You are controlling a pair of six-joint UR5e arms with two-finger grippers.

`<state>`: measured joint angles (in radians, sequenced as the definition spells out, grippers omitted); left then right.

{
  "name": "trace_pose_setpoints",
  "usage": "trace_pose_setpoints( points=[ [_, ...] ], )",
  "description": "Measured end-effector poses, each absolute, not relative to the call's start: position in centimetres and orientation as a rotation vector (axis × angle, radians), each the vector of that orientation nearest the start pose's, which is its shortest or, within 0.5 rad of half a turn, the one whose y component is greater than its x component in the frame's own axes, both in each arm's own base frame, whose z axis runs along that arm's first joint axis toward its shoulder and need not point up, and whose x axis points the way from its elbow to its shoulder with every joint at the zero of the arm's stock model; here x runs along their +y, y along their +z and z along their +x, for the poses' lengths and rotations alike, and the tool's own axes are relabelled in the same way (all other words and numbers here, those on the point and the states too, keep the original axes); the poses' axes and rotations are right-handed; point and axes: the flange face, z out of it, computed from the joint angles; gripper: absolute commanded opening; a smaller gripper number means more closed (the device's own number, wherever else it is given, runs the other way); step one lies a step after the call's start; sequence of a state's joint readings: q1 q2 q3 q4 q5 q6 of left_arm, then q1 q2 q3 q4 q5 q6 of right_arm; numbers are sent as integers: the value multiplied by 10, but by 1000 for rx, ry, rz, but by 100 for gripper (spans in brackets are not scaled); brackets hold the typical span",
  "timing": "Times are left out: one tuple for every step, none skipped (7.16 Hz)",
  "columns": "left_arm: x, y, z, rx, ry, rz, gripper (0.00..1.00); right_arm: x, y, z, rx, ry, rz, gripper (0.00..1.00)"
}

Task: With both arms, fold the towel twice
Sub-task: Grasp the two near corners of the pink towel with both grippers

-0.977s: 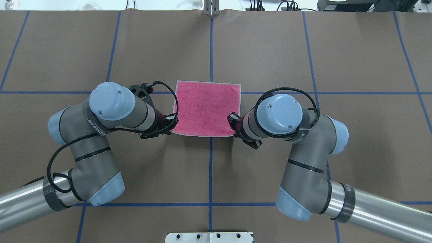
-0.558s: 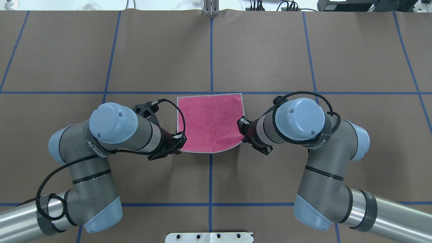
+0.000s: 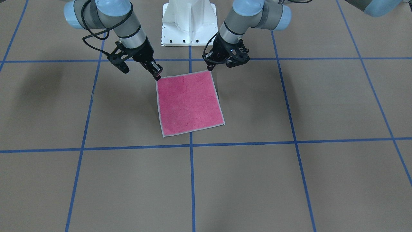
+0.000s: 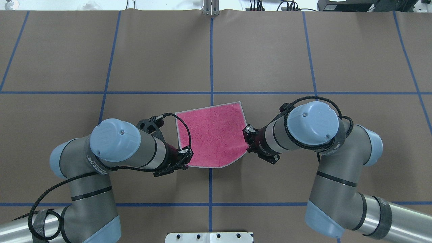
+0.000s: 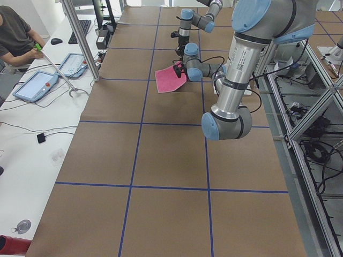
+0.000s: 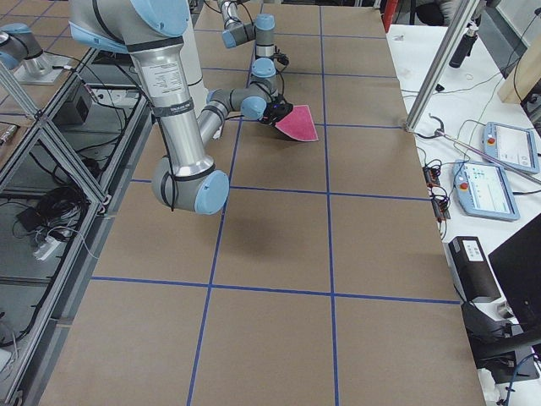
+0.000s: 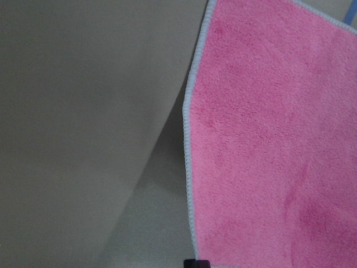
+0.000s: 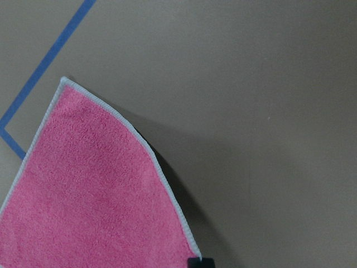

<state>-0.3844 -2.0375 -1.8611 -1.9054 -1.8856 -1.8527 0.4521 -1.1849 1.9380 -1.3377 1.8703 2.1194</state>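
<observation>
The towel shows its pink face with pale grey edging. It is held up by its two near corners and slopes down away from the robot, with its far edge low at the table. My left gripper is shut on the near left corner. My right gripper is shut on the near right corner. In the front view the left gripper is on the right and the right gripper on the left. The wrist views show the towel above its shadow. The dark grey face is hidden.
The table is covered in brown paper with blue tape grid lines. The white bolted pedestal stands just behind the grippers. In the left side view an operator sits by tablets on a white side table.
Both arms have drawn back towards the robot's base with the near corners in their grip. The towel has been dragged towards the robot, and its far edge has left the blue line.
</observation>
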Motion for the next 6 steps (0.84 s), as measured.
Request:
trace_pose_setpoints(
  points=[
    [-322, 228, 523, 1104, -423, -230, 0, -338, 255, -473, -993, 750, -359, 0],
    [-321, 227, 523, 1106, -423, -230, 0, -327, 255, -469, -994, 741, -382, 0],
    [-321, 227, 523, 1106, -423, -230, 0, -318, 255, -469, -991, 730, -396, 0],
    [-321, 227, 523, 1106, -423, -230, 0, -310, 255, -471, -989, 721, -406, 0],
    [-321, 227, 523, 1106, -423, -230, 0, -304, 255, -473, -986, 715, -416, 0],
    [-321, 227, 523, 1106, -423, -230, 0, -300, 255, -475, -984, 713, -423, 0]
  ],
)
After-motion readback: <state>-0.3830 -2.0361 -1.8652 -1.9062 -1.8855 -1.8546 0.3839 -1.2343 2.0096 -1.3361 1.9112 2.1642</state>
